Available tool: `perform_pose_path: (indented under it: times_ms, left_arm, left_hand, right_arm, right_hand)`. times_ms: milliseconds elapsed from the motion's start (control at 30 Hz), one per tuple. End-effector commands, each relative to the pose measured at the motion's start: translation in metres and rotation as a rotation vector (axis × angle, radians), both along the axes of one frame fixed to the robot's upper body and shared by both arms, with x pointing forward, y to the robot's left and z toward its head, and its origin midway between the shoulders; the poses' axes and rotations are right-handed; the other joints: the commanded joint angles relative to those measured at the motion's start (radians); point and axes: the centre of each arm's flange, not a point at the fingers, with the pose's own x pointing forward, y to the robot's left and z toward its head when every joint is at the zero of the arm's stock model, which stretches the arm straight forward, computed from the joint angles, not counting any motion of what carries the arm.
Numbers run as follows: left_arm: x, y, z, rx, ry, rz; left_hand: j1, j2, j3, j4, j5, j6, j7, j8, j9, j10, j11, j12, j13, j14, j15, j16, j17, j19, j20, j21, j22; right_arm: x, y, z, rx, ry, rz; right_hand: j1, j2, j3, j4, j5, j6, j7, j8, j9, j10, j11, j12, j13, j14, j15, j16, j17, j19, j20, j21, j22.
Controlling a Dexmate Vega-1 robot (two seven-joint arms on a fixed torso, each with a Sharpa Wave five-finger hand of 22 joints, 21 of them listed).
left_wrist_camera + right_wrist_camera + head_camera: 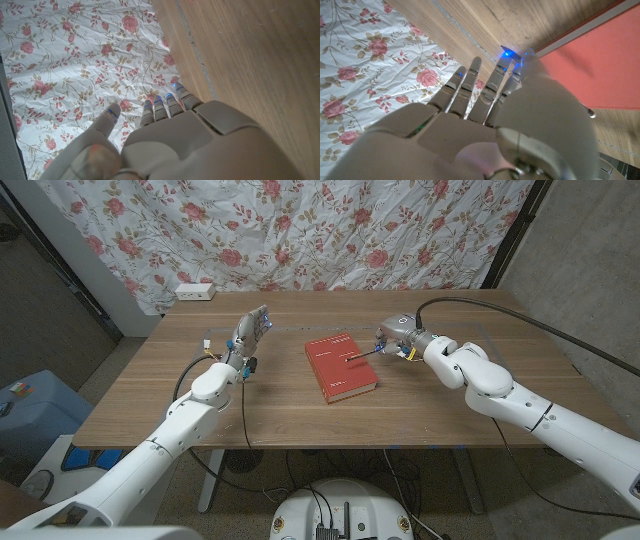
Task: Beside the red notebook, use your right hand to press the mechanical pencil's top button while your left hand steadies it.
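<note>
While the right hand (396,340) pinches the mechanical pencil (362,355) over the red notebook (340,367), left hand (251,332) well apart, fingers spread, holding nothing.

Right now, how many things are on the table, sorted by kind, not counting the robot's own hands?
Red notebook: 1
White power strip at the far left edge: 1
Total: 2

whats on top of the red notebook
A pencil is held over the red notebook, near its right edge, with one end pinched in the right hand. Anything under the notebook is hidden.
</note>
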Motion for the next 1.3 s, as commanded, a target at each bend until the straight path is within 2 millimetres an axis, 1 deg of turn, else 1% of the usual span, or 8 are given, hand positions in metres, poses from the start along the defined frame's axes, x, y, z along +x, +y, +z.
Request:
perform_pose_path:
  times_ms: [33, 400, 667, 833, 933, 1033, 1167, 1300]
  left_arm:
    - [-0.004, -0.008, 0.016, 0.078, -0.023, -0.039]
    - [-0.01, -0.017, 0.026, 0.149, -0.08, -0.042]
    - [-0.011, -0.024, 0.028, 0.205, -0.132, -0.028]
    - [-0.014, -0.03, 0.027, 0.243, -0.161, -0.016]
    - [-0.015, -0.033, 0.025, 0.273, -0.174, -0.006]
    - [-0.016, -0.037, 0.025, 0.308, -0.193, 0.005]
    - [-0.016, -0.043, 0.025, 0.363, -0.208, 0.007]
    - [-0.017, -0.049, 0.024, 0.398, -0.232, 0.022]
  left_hand:
    - [0.004, 0.054, 0.002, -0.014, -0.001, 0.012, -0.001, 0.002, 0.003, 0.008, -0.002, -0.002, 0.002, 0.008, -0.028, 0.0, 0.002, 0.01, -0.001, 0.0, 0.002]
    - [0.016, 0.043, 0.001, -0.044, -0.004, 0.032, -0.021, 0.006, 0.002, 0.029, -0.009, 0.004, 0.002, 0.01, -0.033, 0.0, 0.001, 0.015, 0.002, 0.001, 0.001]
    - [0.015, 0.047, 0.005, -0.052, -0.004, 0.067, -0.053, 0.014, 0.003, 0.04, -0.016, 0.005, 0.003, 0.014, -0.04, 0.001, 0.003, 0.019, 0.003, 0.002, 0.002]
    - [0.005, 0.044, 0.001, -0.048, -0.005, 0.079, -0.078, 0.014, 0.003, 0.044, -0.017, 0.005, 0.003, 0.016, -0.041, 0.003, 0.006, 0.024, 0.003, 0.003, 0.002]
    - [-0.009, 0.047, -0.004, -0.036, -0.005, 0.107, -0.103, 0.02, 0.003, 0.05, -0.023, 0.006, 0.003, 0.017, -0.045, 0.005, 0.009, 0.029, 0.002, 0.004, 0.003]
    - [-0.015, 0.046, -0.006, -0.031, -0.005, 0.117, -0.115, 0.02, 0.003, 0.051, -0.027, 0.005, 0.003, 0.019, -0.051, 0.006, 0.01, 0.033, 0.001, 0.005, 0.003]
    - [-0.018, 0.032, -0.012, -0.034, -0.005, 0.122, -0.172, 0.011, 0.002, 0.053, -0.032, 0.003, 0.003, 0.017, -0.057, 0.003, 0.008, 0.034, -0.004, 0.003, 0.002]
    - [-0.017, 0.028, -0.012, -0.038, -0.005, 0.121, -0.18, 0.008, 0.002, 0.055, -0.035, 0.003, 0.003, 0.016, -0.062, 0.002, 0.007, 0.036, -0.005, 0.003, 0.002]
  right_arm:
    - [-0.009, -0.007, 0.009, 0.082, -0.007, 0.027]
    - [-0.011, -0.015, 0.015, 0.182, 0.005, 0.055]
    - [-0.012, -0.022, 0.018, 0.249, 0.006, 0.062]
    - [-0.011, -0.026, 0.018, 0.28, 0.009, 0.06]
    - [-0.01, -0.028, 0.018, 0.308, 0.018, 0.061]
    - [-0.009, -0.029, 0.019, 0.327, 0.024, 0.061]
    - [-0.007, -0.03, 0.019, 0.36, 0.038, 0.053]
    - [-0.006, -0.031, 0.02, 0.385, 0.048, 0.043]
  right_hand:
    - [-0.013, 0.004, -0.003, 0.005, 0.0, 0.009, 0.001, 0.008, 0.003, 0.005, 0.001, 0.004, 0.003, 0.008, -0.143, -0.001, 0.003, 0.013, -0.015, -0.001, 0.003]
    - [-0.017, 0.006, -0.005, 0.004, 0.0, 0.011, 0.0, 0.008, 0.002, 0.008, 0.001, 0.003, 0.003, 0.01, -0.144, -0.002, 0.001, 0.013, -0.014, -0.002, 0.003]
    - [-0.017, 0.008, -0.006, 0.001, -0.001, 0.013, 0.0, 0.008, 0.001, 0.01, 0.001, 0.003, 0.004, 0.013, -0.145, 0.0, 0.002, 0.015, -0.015, -0.001, 0.003]
    - [-0.018, 0.009, -0.007, 0.0, -0.001, 0.015, 0.001, 0.009, 0.0, 0.012, 0.001, 0.003, 0.004, 0.014, -0.145, 0.001, 0.002, 0.017, -0.015, -0.001, 0.003]
    - [-0.019, 0.01, -0.008, -0.001, -0.001, 0.017, 0.001, 0.009, 0.0, 0.013, 0.001, 0.003, 0.004, 0.015, -0.146, 0.002, 0.002, 0.017, -0.015, -0.001, 0.003]
    - [-0.019, 0.01, -0.008, -0.002, -0.001, 0.018, 0.001, 0.009, 0.0, 0.014, 0.001, 0.003, 0.004, 0.016, -0.146, 0.002, 0.002, 0.018, -0.015, -0.001, 0.003]
    - [-0.021, 0.011, -0.009, -0.002, -0.002, 0.018, 0.001, 0.009, -0.001, 0.015, 0.001, 0.002, 0.004, 0.016, -0.144, 0.002, 0.002, 0.019, -0.014, -0.001, 0.003]
    - [-0.021, 0.011, -0.009, -0.003, -0.002, 0.019, 0.001, 0.008, -0.001, 0.015, 0.001, 0.002, 0.004, 0.017, -0.145, 0.002, 0.002, 0.018, -0.015, -0.001, 0.003]
